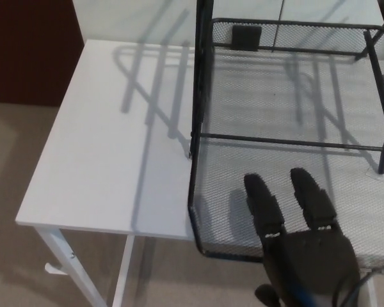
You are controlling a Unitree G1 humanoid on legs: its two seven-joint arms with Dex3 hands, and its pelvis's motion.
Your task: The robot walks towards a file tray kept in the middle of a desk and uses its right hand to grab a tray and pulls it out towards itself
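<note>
A: Where does the black wire-mesh tray sit on the white rectangular surface?

B: It lies at the bottom of the black metal file-tray frame, drawn out toward the robot; its rounded front left corner hangs past the near edge of the surface, and its mesh floor stretches off the picture's right side

A: And the robot's right hand?

B: The black right hand comes in from the bottom right; its two thick fingers lie straight and a little apart on the mesh floor, pointing away from the robot, while the palm covers the tray's front rim; the thumb shows only as a dark stub below the rim, so whether the hand truly grips the rim cannot be told; the left hand does not show

A: What else is there?

B: A small black square block stands at the rear of the frame; long grey shadows of the frame fall leftward over the surface; a white leg holds up the near left corner above beige carpet, with a dark red panel at upper left
</note>
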